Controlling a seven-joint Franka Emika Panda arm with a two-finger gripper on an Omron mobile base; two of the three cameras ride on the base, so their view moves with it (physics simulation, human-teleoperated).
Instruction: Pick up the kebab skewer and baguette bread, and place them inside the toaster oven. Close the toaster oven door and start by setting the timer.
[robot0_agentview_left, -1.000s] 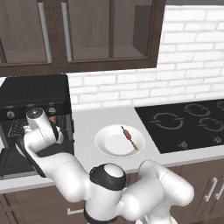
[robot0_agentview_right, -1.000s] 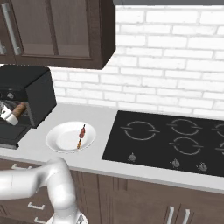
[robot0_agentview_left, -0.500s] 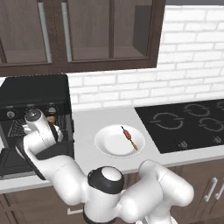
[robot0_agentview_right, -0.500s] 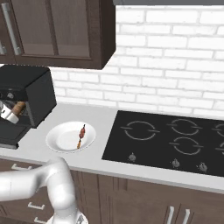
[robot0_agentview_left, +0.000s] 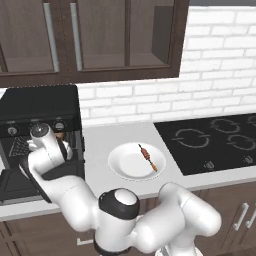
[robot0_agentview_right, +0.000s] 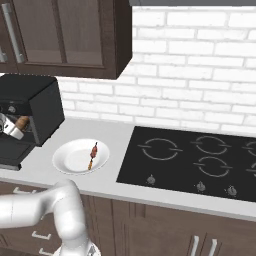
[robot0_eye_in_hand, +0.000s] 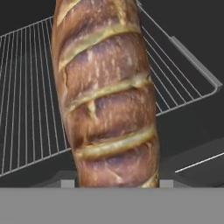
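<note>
The baguette bread, golden-brown with slashed crust, is held in my gripper, which is shut on its lower end. It hangs just above the wire rack at the mouth of the black toaster oven, and its tip points into the opening. The toaster oven door lies dropped open below the hand. The kebab skewer lies on a white plate right of the oven, also seen as the skewer on the plate.
A black cooktop fills the counter to the right of the plate. Dark wall cabinets hang over the oven and counter. A white brick wall runs behind.
The hand with the baguette has shifted only slightly at the oven's mouth. Skewer and plate have stayed put.
</note>
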